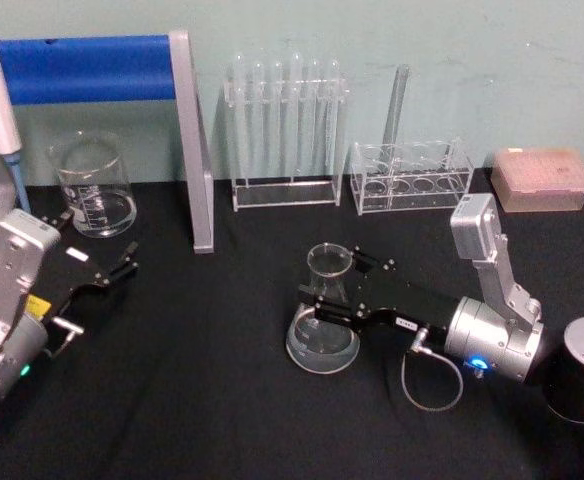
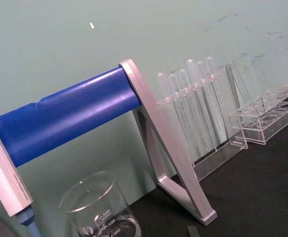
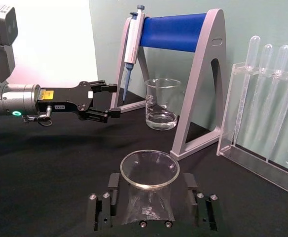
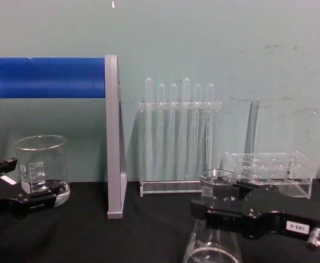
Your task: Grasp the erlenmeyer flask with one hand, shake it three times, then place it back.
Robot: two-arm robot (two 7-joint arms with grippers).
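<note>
So the erlenmeyer flask [image 1: 322, 345] stands upright on the black table [image 1: 222, 420], roughly mid-table and a bit to the robot's right, with its wide base down and its neck pointing straight up. The right gripper [image 1: 337, 290] comes in level from the robot's right and sits at neck height, one finger on each side of the glass, just under the flared rim.

From the right wrist view I'd call the jaws spread: there's a sliver of gap between each finger and the neck, so it's around the neck but not clamped (could be wrong, clear glass is a pain to read). The base looks like it's resting on the cloth, so nothing is lifted now.

What matters here is that the flask's long axis is vertical and the gripper's reach is horizontal, so they cross at right angles. My guess is the next move just needs the jaws to open wider and back away from the neck, with no re-aiming.

The left gripper [image 1: 122, 268] is parked well off to the robot's left, near the glass beaker [image 1: 94, 185], also with its fingers apart and holding nothing. The right arm is clearly the nearer one.
</note>
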